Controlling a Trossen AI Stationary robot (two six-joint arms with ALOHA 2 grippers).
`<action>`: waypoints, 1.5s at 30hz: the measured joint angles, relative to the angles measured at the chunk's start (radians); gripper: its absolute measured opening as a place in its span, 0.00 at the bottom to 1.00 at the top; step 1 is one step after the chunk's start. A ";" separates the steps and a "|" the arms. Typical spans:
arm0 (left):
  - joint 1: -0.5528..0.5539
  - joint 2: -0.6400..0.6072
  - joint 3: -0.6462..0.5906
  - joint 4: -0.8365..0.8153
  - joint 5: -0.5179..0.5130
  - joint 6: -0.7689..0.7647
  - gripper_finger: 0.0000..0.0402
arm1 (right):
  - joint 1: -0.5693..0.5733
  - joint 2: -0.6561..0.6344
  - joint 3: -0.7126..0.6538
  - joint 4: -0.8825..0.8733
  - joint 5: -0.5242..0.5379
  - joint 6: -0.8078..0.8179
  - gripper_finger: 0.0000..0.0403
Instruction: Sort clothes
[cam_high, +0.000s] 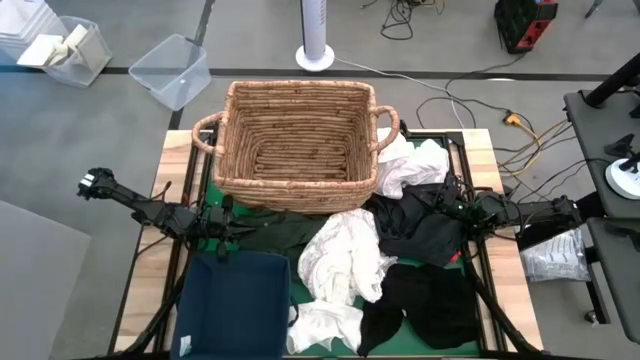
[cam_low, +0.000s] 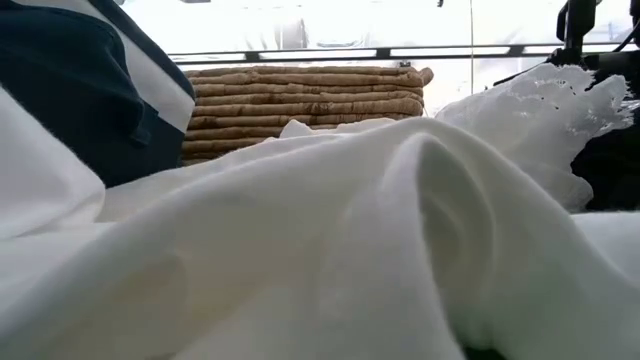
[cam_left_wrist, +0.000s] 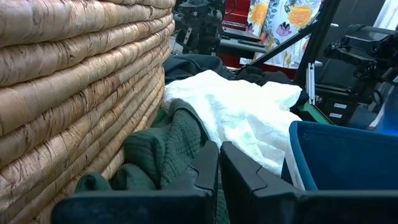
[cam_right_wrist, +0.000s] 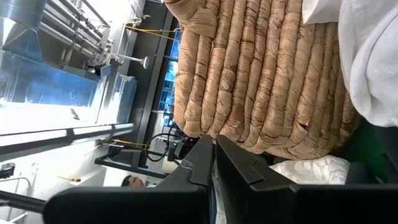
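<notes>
Closest to your low camera is a crumpled white fabric garment (cam_low: 330, 230), filling most of that view. Behind it sits the tan woven wicker basket (cam_high: 297, 142), which serves as your landmark.

Your left gripper (cam_high: 222, 222) has its fingers pressed together on nothing. It hovers just in front of the basket's front wall, near its left corner, with a dark green ribbed garment (cam_left_wrist: 163, 146) directly below its fingertips. That cloth lies against the basket's foot. Just in front of this gripper stands the navy blue rectangular fabric bin (cam_high: 235, 305), likely there to take one colour group.

Your right gripper (cam_high: 452, 208) is also closed and empty. It sits off the basket's right front corner, over a black crumpled garment (cam_high: 425, 235).

The remaining clothes are heaped in front of and right of the basket. A white ruffled garment (cam_high: 345, 255) lies centre front, another white piece (cam_high: 412, 165) rests against the right handle, and more black cloth (cam_high: 420, 305) lies nearer you. Both containers look empty, so I judge the sorting hardly begun.
</notes>
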 joint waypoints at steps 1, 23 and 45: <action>0.000 0.000 0.000 0.000 0.000 0.000 0.00 | 0.000 0.000 0.000 0.000 0.000 0.000 0.03; 0.000 0.000 0.000 0.000 0.000 0.000 0.00 | 0.000 0.000 0.000 0.000 0.000 0.001 0.03; 0.000 0.000 0.000 0.000 0.000 0.000 0.00 | 0.000 0.000 0.000 0.000 0.000 0.030 0.03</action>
